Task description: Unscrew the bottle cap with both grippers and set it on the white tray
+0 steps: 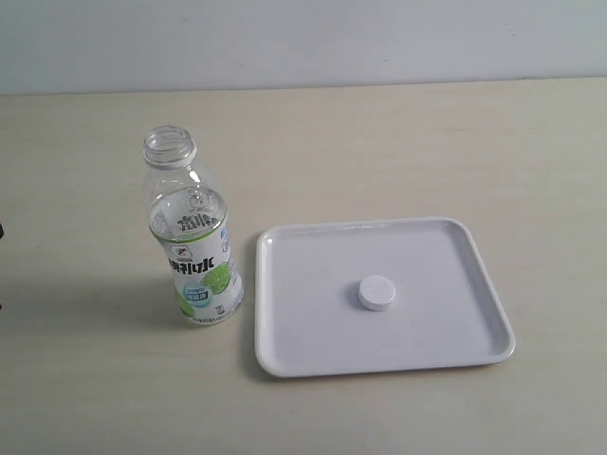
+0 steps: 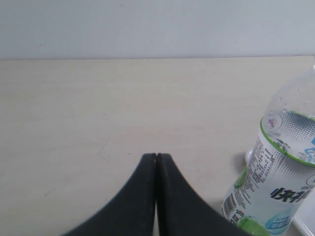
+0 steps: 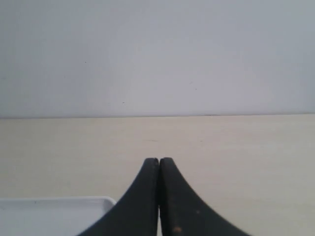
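Note:
The bottle (image 1: 191, 237) stands upright on the table with its neck open and no cap on it. The bottle cap (image 1: 377, 293) lies flat near the middle of the white tray (image 1: 285, 351), just right of the bottle. Neither gripper shows in the exterior view. In the left wrist view my left gripper (image 2: 156, 156) is shut on nothing, well above the table, with the bottle (image 2: 278, 187) off to one side. In the right wrist view my right gripper (image 3: 159, 160) is shut and empty, and a corner of the white tray (image 3: 101, 200) lies beside it.
The table is pale wood (image 1: 398, 142) and ends at a light grey wall (image 1: 303, 43) at the back. A small dark bit of the left arm (image 1: 2, 232) shows at the left edge of the exterior view.

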Robot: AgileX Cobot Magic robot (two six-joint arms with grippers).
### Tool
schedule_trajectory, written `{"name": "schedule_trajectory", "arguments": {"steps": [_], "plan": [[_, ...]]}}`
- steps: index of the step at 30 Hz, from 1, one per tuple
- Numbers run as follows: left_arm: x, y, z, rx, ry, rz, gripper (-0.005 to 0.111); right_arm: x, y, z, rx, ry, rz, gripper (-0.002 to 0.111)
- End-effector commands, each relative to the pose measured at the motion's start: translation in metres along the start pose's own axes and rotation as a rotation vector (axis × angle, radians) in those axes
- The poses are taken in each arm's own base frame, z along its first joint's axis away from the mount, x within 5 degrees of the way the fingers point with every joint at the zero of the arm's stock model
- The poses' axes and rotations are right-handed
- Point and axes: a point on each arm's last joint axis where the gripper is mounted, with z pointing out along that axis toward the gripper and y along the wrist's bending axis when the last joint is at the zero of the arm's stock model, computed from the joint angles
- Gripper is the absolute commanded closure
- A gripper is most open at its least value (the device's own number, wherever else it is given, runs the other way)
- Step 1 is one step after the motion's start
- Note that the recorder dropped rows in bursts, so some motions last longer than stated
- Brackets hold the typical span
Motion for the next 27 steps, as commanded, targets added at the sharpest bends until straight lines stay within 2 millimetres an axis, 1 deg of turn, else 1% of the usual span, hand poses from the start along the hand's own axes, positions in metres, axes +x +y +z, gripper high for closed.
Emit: {"name": "schedule_trajectory", "arguments": {"steps": [1, 4, 27], "plan": [[0.0004, 0.0002, -0.0009, -0.004, -0.001, 0.000, 0.104, 0.0009, -0.0008, -0.0001, 0.011, -0.004, -0.059, 0.108], [0.0004, 0.0002, -0.0009, -0.004, -0.001, 0.000, 0.104, 0.0010, 0.0000, -0.0001, 0.002, -0.004, 0.011, 0.108], [0.0004, 0.0002, -0.0009, -0.004, -0.001, 0.000, 0.104, 0.0010, 0.0000, -0.0001, 0.002, -0.004, 0.011, 0.108]]}}
